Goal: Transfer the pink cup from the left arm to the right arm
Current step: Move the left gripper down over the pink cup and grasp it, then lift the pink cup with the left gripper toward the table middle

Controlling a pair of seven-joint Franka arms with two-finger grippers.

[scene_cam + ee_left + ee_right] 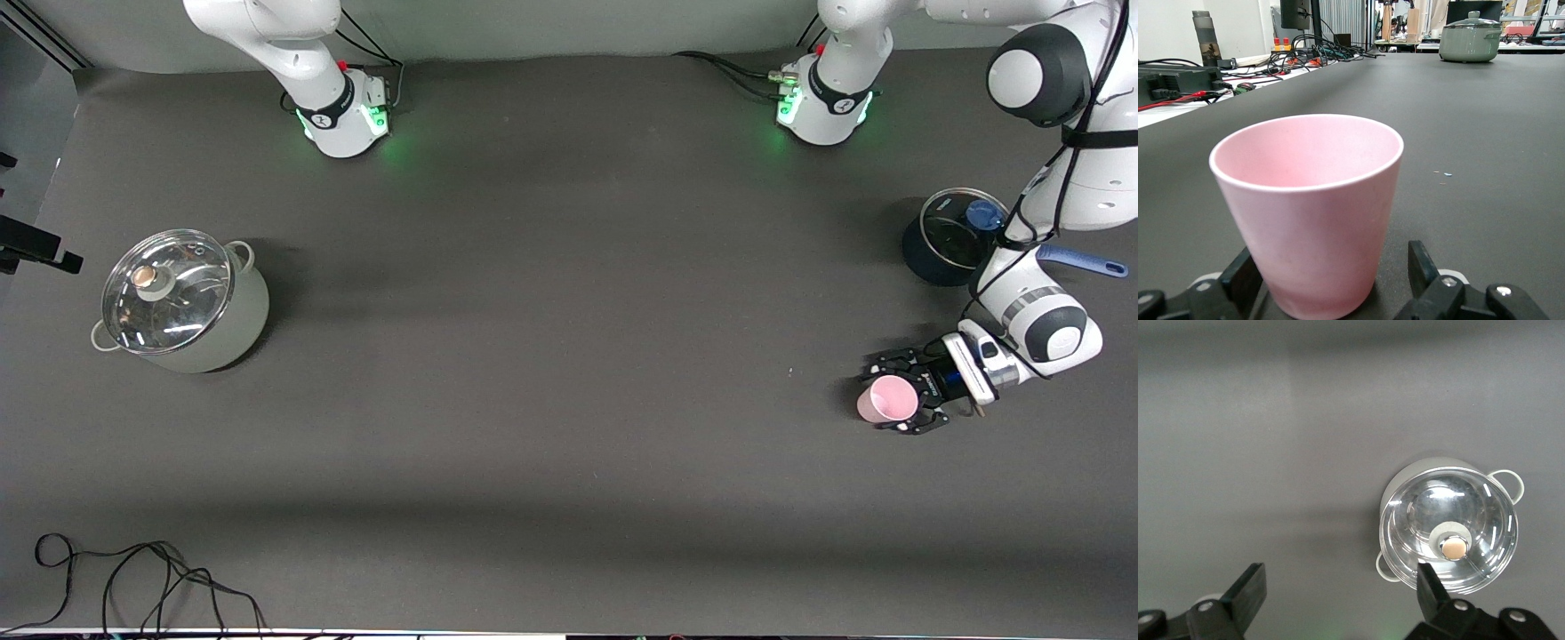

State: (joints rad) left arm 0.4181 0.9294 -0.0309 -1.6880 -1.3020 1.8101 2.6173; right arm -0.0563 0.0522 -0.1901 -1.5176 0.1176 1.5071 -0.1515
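Note:
The pink cup (887,399) stands upright on the dark table at the left arm's end. My left gripper (896,395) is low at the table with its black claw fingers (892,360) on either side of the cup. In the left wrist view the cup (1311,213) fills the space between the jaws of my left gripper (1335,277). One finger (1423,265) stands clear of the cup wall, so the gripper is open around it. My right gripper (1338,600) is at the left edge of the front view. It is open and empty, high over the table.
A grey-green pot with a glass lid (182,302) stands at the right arm's end; it also shows under my right gripper (1448,527). A dark pot with a glass lid and blue handle (951,236) stands beside the left arm. Loose cables (133,578) lie at the near edge.

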